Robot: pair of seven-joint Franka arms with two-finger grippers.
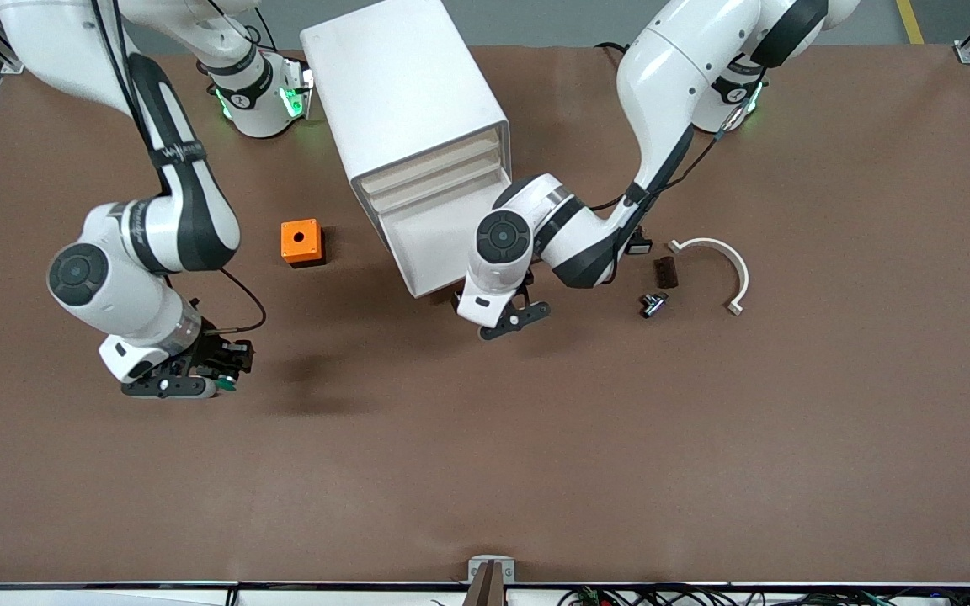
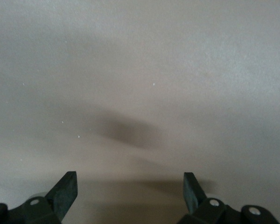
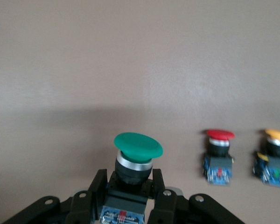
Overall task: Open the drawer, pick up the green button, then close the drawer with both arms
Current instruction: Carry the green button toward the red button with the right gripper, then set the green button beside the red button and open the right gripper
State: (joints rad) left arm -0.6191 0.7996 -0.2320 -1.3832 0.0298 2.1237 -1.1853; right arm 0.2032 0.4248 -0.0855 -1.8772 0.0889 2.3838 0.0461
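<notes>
The green button (image 3: 138, 145) sits clamped between the fingers of the right gripper (image 1: 220, 380), cap sideways, held over bare bench (image 1: 485, 471) toward the right arm's end. In the right wrist view a red-capped button (image 3: 220, 135) and a yellow-capped button (image 3: 277, 136) appear past the gripper, though the front view does not show them, so I cannot place them for sure.

The drawer (image 1: 434, 244) is pulled well out of the white cabinet (image 1: 405, 93), and what shows of its tray looks empty. The left gripper (image 1: 513, 320) hangs with its fingers spread wide and nothing between them, just beside the drawer's front edge and low over the bench; its wrist view shows only brown surface.

So the opening looks done and the button is taken. What remains, by my reading, is pushing the drawer shut, and the left gripper is well placed for that. The right arm may set the button down or simply hold it.

An orange box (image 1: 301, 242) lies between the right gripper and the cabinet. A white curved bracket (image 1: 725, 261) and three small parts (image 1: 660, 286) lie toward the left arm's end.
</notes>
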